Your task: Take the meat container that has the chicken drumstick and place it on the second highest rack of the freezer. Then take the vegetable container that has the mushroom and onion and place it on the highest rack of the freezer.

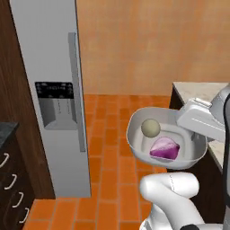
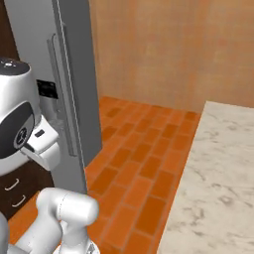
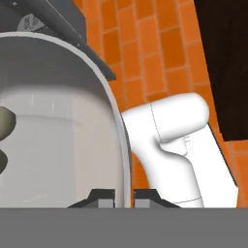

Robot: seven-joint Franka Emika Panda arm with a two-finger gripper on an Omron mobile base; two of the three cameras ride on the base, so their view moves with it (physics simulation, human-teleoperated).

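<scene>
Your tool (image 3: pixel 124 196) is clamped tight on the rim of the vegetable container (image 1: pixel 134 139), carrying it above the brick floor (image 1: pixel 112 148). The mushroom (image 1: pixel 150 128) and onion (image 1: pixel 165 148) sit inside. The freezer (image 1: pixel 49 81) stands to the left, door closed.

Gripper (image 3: pixel 124 193) pinched on the grey bowl's rim (image 3: pixel 117 126), orange brick floor (image 3: pixel 155 43) beyond.
</scene>
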